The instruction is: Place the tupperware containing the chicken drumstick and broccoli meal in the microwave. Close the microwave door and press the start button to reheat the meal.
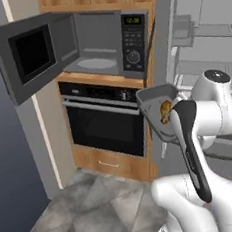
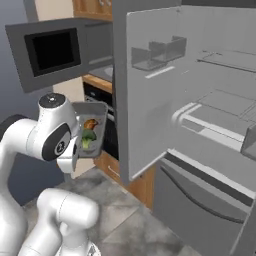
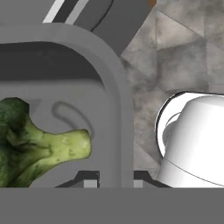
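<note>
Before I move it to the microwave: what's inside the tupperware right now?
The tupperware, roughly level, holds the chicken drumstick with the broccoli right below it. The broccoli's stalk lies on the container floor. The arm covers its left side, so anything else there is hidden.

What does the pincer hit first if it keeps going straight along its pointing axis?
Probably the floor: past the tupperware rim clamped in the pincer, the hand view looks onto grey tiles. Depth unclear.
</note>
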